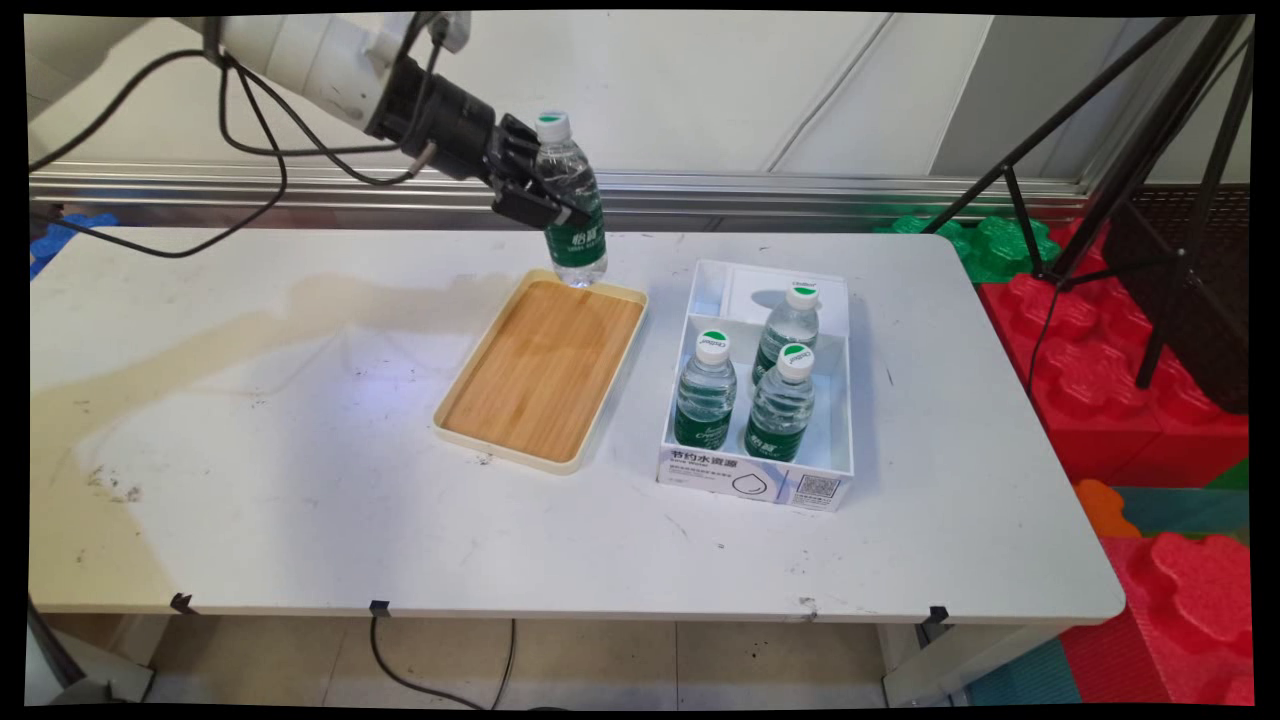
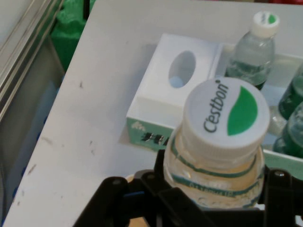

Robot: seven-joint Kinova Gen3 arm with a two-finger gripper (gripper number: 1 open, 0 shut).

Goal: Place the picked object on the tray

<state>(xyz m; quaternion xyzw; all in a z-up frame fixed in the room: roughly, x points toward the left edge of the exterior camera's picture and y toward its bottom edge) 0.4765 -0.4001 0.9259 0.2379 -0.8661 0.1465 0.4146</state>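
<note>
- Gripper (image 1: 545, 195) is clamped around a bottle (image 1: 572, 205), holding it mid-body from the left, so the bottle sits just to its right.
- Bottle's long axis is pretty much upright, cap up, base hanging right over the far end of the tray (image 1: 470, 417). Can't tell if it's touching the wood.
- Box (image 1: 760, 485) with three more bottles (image 1: 705, 395) sits just right of the tray.
</note>
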